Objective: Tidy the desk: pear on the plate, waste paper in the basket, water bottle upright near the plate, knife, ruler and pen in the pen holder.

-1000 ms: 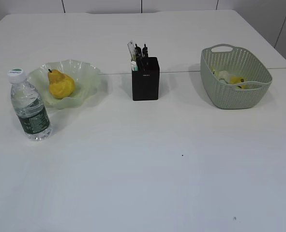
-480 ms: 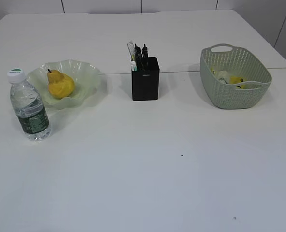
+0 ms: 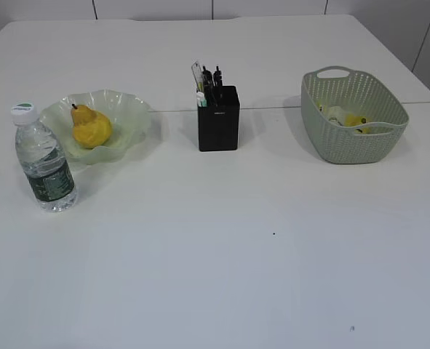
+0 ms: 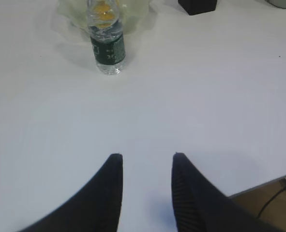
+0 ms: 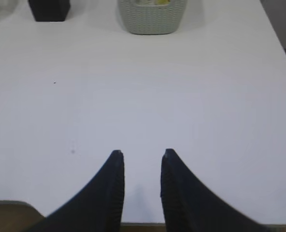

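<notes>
Looking across the large white smooth desk point(image 3: 222, 254), everything appears to be in its place. The lumpy yellow pear point(image 3: 91, 127) with its short dark stem sits on the pale green glass plate point(image 3: 131, 109) with the wavy rim. The small clear water bottle point(image 3: 44, 158), white cap and dark green label, stands upright just beside that plate. The small black square pen holder point(image 3: 218, 120) has a clear plastic ruler point(image 3: 197, 75) and dark pen-like shafts poking out of its top; which one is the knife I can't make out. Over in the sage-green oval basket point(image 3: 360, 138) with the woven-look sides lies pale and yellow crumpled waste paper point(image 3: 343, 116).

So by my read the job is finished, and the step in hand is simply parking the arms. Doing that well means staying low-key: hold both arms back at the near edge, clear of the bottle, which would tip most easily of anything here.

Now the left gripper point(image 4: 145, 157): jaws partly apart, nothing between them, hanging over bare desk near the front edge. The bottle stands well apart, ahead and a little left, with the plate behind it. The right gripper point(image 5: 140, 152) matches it, partly open and empty, with the basket and pen holder far off at the top of its view.
</notes>
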Controlling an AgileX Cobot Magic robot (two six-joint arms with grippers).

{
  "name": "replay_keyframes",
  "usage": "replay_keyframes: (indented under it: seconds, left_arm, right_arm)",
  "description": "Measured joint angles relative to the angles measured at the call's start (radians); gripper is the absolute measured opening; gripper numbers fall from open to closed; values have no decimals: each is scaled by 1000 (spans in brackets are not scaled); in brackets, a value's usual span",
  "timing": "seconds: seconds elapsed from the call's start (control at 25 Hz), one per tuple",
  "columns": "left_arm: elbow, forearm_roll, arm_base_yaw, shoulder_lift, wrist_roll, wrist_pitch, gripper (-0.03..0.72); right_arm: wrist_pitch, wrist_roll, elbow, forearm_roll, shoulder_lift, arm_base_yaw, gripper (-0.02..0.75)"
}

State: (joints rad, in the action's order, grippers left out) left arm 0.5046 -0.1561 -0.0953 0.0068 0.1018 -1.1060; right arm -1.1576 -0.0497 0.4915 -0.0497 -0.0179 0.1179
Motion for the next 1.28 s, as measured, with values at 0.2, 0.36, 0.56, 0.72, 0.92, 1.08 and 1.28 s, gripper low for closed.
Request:
replay_keyframes:
  seconds: [0.2,0.36,0.56,0.72,0.92,1.08,1.28]
  left_arm:
    - [0,2,31,0,0,0,238]
    - [0,2,38,0,0,0,238]
    - [0,2,38,0,0,0,238]
    - [0,2,38,0,0,0,238]
    - [0,2,38,0,0,0,238]
    - [0,2,38,0,0,0,238]
    - [0,2,38,0,0,0,238]
  right_arm:
    - [0,-2,0,0,0,-137,230]
    - [0,-2,0,0,0,-173,230]
    - [0,-2,0,0,0,-173,230]
    - [0,-2,0,0,0,-173,230]
    - [0,-2,0,0,0,-173,230]
    - [0,-2,0,0,0,-173,230]
    - [0,-2,0,0,0,-173,230]
